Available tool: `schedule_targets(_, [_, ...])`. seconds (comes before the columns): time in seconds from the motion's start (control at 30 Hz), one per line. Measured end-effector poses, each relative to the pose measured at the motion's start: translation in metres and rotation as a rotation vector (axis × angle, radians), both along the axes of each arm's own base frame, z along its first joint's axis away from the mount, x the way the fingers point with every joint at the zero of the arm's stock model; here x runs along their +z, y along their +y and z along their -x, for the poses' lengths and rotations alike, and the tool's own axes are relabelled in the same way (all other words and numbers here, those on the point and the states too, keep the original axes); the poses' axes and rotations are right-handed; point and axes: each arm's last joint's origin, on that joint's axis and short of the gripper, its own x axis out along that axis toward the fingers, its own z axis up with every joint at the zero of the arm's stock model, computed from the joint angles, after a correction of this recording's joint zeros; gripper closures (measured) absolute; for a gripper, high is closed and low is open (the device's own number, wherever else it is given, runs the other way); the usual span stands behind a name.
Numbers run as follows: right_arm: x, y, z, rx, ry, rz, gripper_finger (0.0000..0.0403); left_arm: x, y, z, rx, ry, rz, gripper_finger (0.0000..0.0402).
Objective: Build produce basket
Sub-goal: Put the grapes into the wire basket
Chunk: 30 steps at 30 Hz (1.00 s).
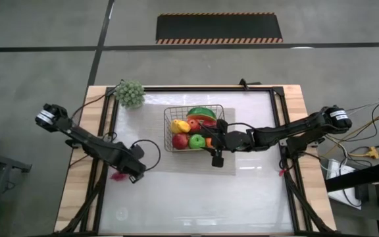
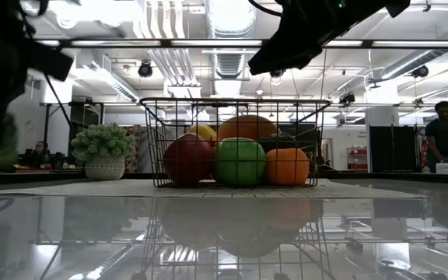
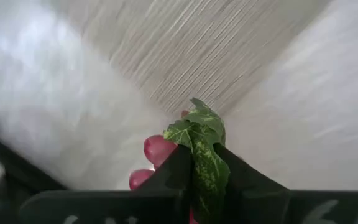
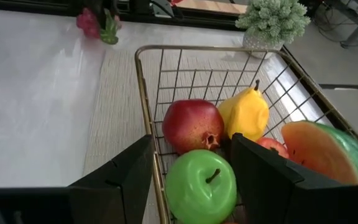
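Grapes point(image 3: 157, 152) clamped in left end effector point(image 3: 201, 168), well apart from basket point(image 1: 196, 129)

Basket colours
Green apple point(image 4: 201, 185), yellow pear point(image 4: 246, 114), dark-red pomegranate point(image 4: 192, 124), red-and-green watermelon slice point(image 4: 328, 149); dark wire basket point(image 4: 143, 81).

Both arms are dark and slim-jointed, with pale bands near their bases and thin black cables looping alongside; each gripper has two matte-black, wedge-shaped fingers point(image 4: 123, 180).
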Motion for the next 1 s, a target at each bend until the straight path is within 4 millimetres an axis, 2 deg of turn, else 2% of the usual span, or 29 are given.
schedule_targets(0.3, [-0.008,0.0,0.003,-0.003,0.029,-0.003,0.0202,0.068,-0.011,-0.021,-0.222,-0.338,-0.102,0.0388])
schedule_targets(0.57, [-0.012,0.006,0.006,0.025,0.05,0.013,0.0202,0.129,-0.022,-0.053,-0.586,-0.911,-0.309,0.0389])
schedule_targets(0.67, [-0.012,0.008,0.008,0.035,0.054,0.014,0.0202,0.147,-0.022,-0.062,-0.663,-1.088,-0.421,0.0389])
schedule_targets(0.8, [-0.009,0.013,0.013,0.047,0.065,0.007,0.0202,0.153,-0.013,-0.075,-0.689,-1.156,-0.546,0.0389])
schedule_targets(1.0, [-0.002,0.021,0.019,0.071,0.047,-0.004,0.0202,0.13,0.016,-0.099,-0.615,-1.077,-0.644,0.0389])
